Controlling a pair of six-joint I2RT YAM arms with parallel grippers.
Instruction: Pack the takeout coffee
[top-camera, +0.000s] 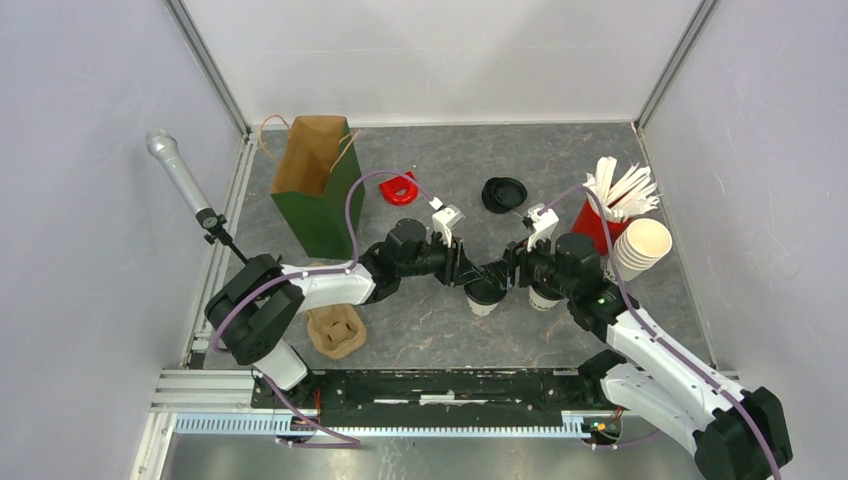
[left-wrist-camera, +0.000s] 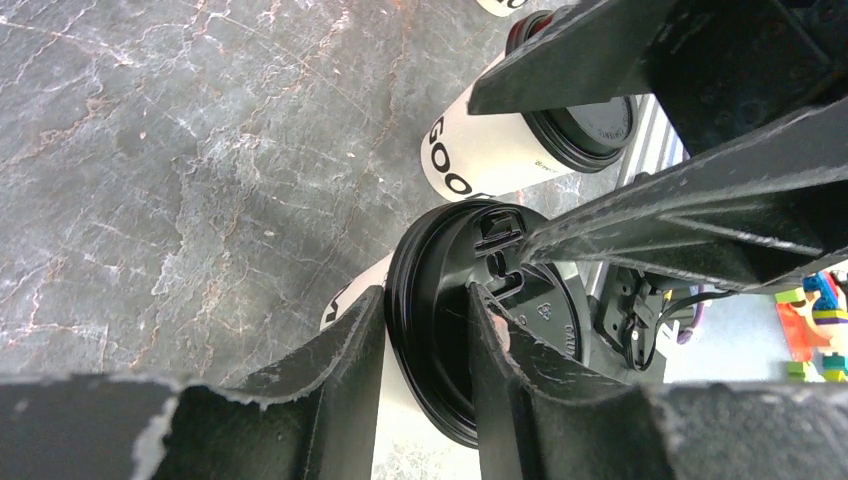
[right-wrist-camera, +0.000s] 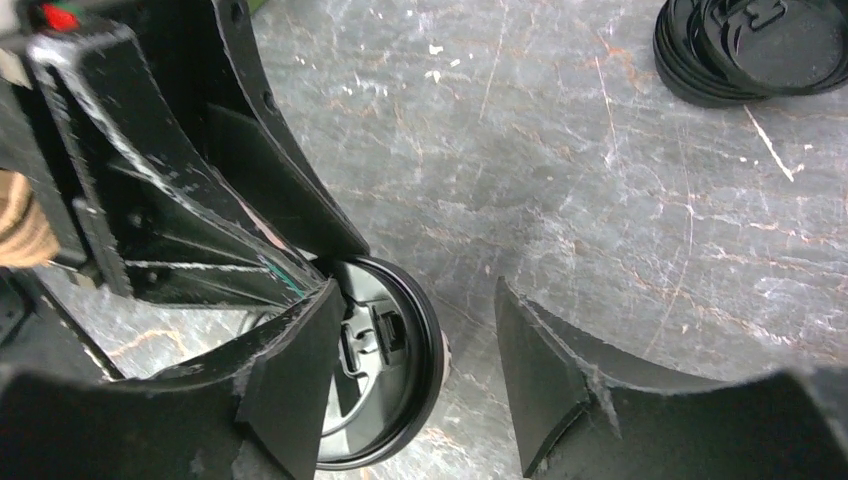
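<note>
Two takeout coffees, left cup (top-camera: 483, 297) and right cup (top-camera: 543, 298), stand together on the table (top-camera: 430, 170) toward its near edge, neither packed; left gripper (left-wrist-camera: 428, 300) pinches the left cup's lid rim, right gripper (right-wrist-camera: 418, 290) gapes empty beside it; cardboard carrier (top-camera: 335, 330) holds none yet

Microphone (top-camera: 178, 172), red cup of sticks (top-camera: 595, 226), lidless cups (top-camera: 641, 250)

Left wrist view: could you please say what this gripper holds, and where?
The left gripper pinches a takeout coffee cup by the rim of its lid.
</note>
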